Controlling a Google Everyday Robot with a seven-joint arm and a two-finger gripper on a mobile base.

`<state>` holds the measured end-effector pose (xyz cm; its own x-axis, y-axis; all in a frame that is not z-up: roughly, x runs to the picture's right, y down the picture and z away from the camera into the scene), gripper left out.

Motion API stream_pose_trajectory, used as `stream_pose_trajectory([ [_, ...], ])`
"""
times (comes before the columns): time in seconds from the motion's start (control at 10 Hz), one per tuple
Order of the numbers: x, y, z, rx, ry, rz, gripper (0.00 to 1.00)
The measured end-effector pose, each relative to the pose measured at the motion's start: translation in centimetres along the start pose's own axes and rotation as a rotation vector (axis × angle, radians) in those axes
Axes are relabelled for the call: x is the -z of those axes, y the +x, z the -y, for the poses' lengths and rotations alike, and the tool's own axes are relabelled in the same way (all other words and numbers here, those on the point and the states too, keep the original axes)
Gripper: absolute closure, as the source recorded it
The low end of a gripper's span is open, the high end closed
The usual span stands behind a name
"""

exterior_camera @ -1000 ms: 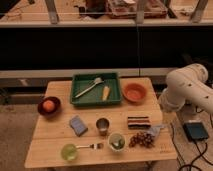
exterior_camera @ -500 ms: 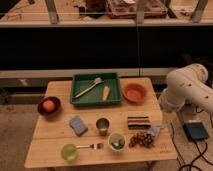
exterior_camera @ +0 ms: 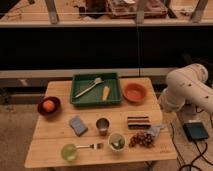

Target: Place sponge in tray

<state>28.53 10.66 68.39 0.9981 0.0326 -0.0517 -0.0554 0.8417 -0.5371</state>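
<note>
At the near edge of the wooden table (exterior_camera: 50, 150) we see a yellow-green cup (exterior_camera: 68, 151) with a fork (exterior_camera: 91, 146) lying just to its right. Next along are a small bowl (exterior_camera: 117, 141) with something green in it and a dark reddish cluster that looks like grapes (exterior_camera: 142, 139).

One row back lies the sponge (exterior_camera: 78, 125) — flat on the tabletop, slightly skewed and touching nothing. The metal cup (exterior_camera: 102, 125) stands upright just to its right, and further right lies the dark brown striped block (exterior_camera: 138, 122).

Further back, near the left edge, a dark bowl (exterior_camera: 49, 107) holds an orange fruit. At the far middle of the table sits the green tray (exterior_camera: 74, 92), well apart from the sponge. A pale long-handled utensil (exterior_camera: 90, 87) lies aslant in it, with a small yellow item (exterior_camera: 105, 93) beside it. The round orange bowl (exterior_camera: 135, 92) stands just to the tray's right.

The white robot arm (exterior_camera: 186, 90) is folded up off the table's right side, away from everything on the tabletop. We cannot make out the gripper on it — so we cannot tell whether it is open or closed. On the floor below the arm lies a dark square pad (exterior_camera: 195, 131). Behind the table runs a dark wall with a railing above.
</note>
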Motion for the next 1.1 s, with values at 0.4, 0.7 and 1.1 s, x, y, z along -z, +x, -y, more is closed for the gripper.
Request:
stream_pose_trajectory([
  [0.4, 0.3, -3.2, -0.7, 0.074, -0.007, 0.014, 0.35],
  [0.7, 0.9, -10.6, -2.1, 0.178, -0.01, 0.033, 0.35],
  [1.1, 2.0, -20.1, -5.0, 0.345, 0.007, 0.055, 0.35],
])
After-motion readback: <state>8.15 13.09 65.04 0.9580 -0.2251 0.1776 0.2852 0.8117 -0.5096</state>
